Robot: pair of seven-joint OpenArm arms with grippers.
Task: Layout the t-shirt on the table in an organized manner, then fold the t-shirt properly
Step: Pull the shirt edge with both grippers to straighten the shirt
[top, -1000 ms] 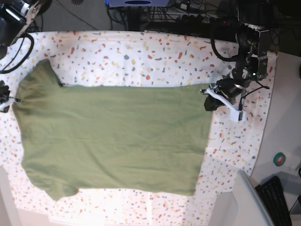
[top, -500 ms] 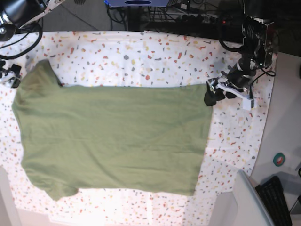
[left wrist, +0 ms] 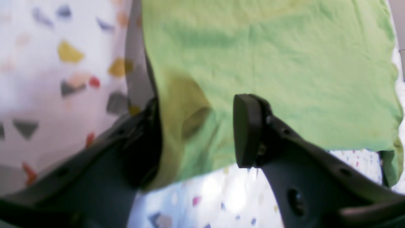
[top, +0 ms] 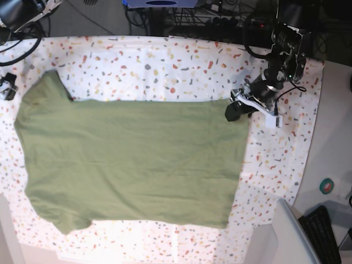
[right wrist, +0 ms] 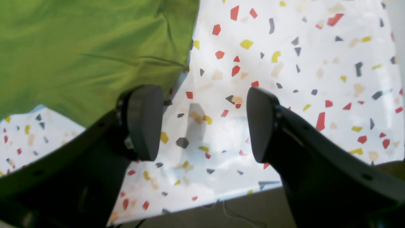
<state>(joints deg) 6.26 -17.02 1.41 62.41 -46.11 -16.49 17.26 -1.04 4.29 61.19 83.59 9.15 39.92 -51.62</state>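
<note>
My left claw (left wrist: 196, 133) gapes, half-open, astride the t-shirt (top: 132, 159) hem corner; my right claw (right wrist: 202, 123) gapes empty over the bench (top: 165, 60). A shallow pinch risks dragging fabric into wrinkles.

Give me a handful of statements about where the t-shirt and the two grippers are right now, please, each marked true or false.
1. The t-shirt lies spread flat on the speckled table. True.
2. The left gripper has its jaws apart over a corner of the shirt. True.
3. The right gripper is clamped on the shirt. False: its jaws are open over bare tabletop, with the shirt's edge beside one finger.
4. The shirt is folded in half. False: it is laid out full width, both sleeves showing.
5. A second garment lies on the table. False: only the green shirt is there.
</note>
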